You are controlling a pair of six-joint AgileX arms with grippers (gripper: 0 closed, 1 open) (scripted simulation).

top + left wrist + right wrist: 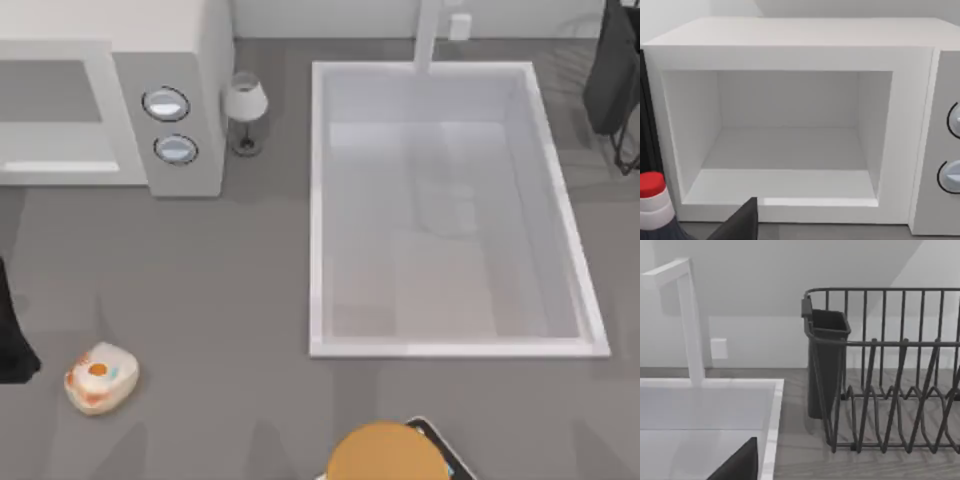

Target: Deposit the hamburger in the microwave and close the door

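White and boxy, the microwave (110, 95) stands open-cavitied at the table's far left — the hamburger (101, 377) lies well in front of it near the left edge, so my left arm looks nearer. Whether either gripper is open, I cannot tell.

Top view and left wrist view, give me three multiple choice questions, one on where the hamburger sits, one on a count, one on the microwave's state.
1. Where is the hamburger?
A. on the table's near left
B. inside the sink
C. on top of the microwave

2. How many dials does the microwave have?
A. one
B. two
C. four

3. The microwave cavity is:
A. open and bare
B. closed
C. holding the hamburger

A: it lies on the grey table, left of the sink.
B: two on the side panel.
A: the left wrist view looks straight in.
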